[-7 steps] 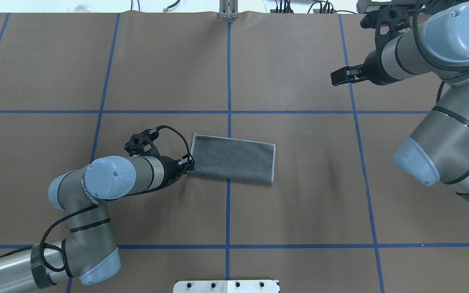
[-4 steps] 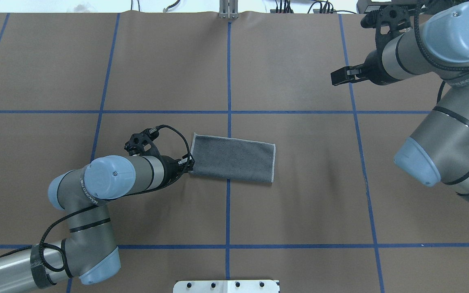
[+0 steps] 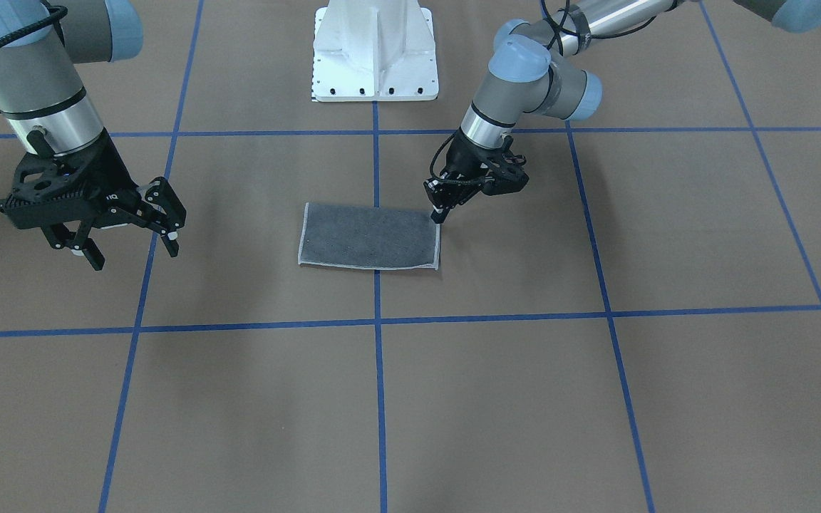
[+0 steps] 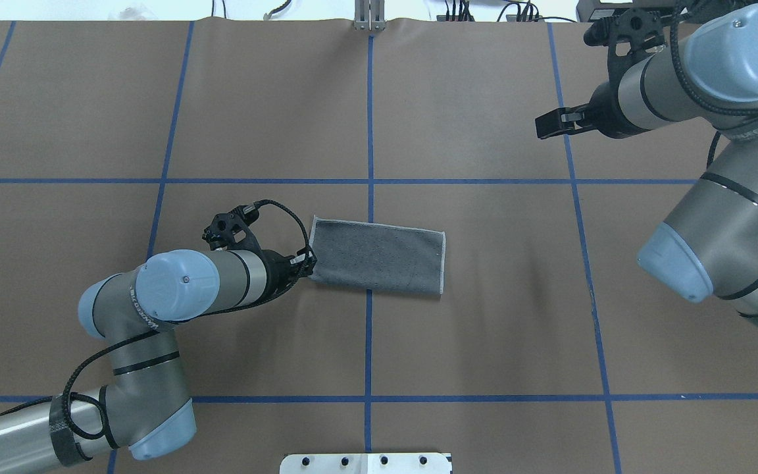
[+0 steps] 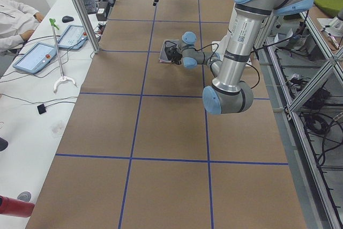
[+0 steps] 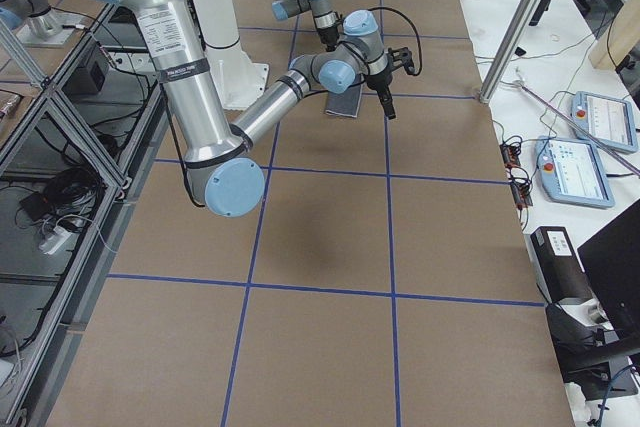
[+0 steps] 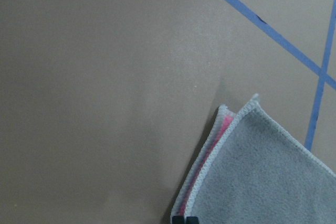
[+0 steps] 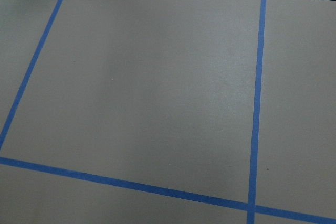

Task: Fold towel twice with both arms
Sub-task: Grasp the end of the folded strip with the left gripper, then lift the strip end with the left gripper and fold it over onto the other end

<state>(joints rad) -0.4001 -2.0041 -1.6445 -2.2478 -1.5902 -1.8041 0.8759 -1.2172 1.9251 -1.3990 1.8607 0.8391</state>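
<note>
- Fingers [image 7: 179, 219] of our left gripper [image 3: 440, 214] are clenched on the towel [image 4: 379, 255], at its left short edge, toward the near corner.
- Our right gripper [image 3: 132, 251] hangs released, fingers spread, over bare worktop [image 4: 484, 342] at the far right, well apart from the cloth.
- We judge the second fold is in hand. The pinch should hold both layers, lift just clear, then carry this edge rightward onto the opposite short edge so the borders meet.
- With one corner pinched, the free corner may sag and skew, so we would bring the right gripper to that same edge first.
- We see the towel folded into an oblong, dark grey outward with a light stitched border, lying flat across the centre tape line [image 4: 370, 131], slightly askew.
- Up close, the layers sit a little offset, with pink peeping between them.
</note>
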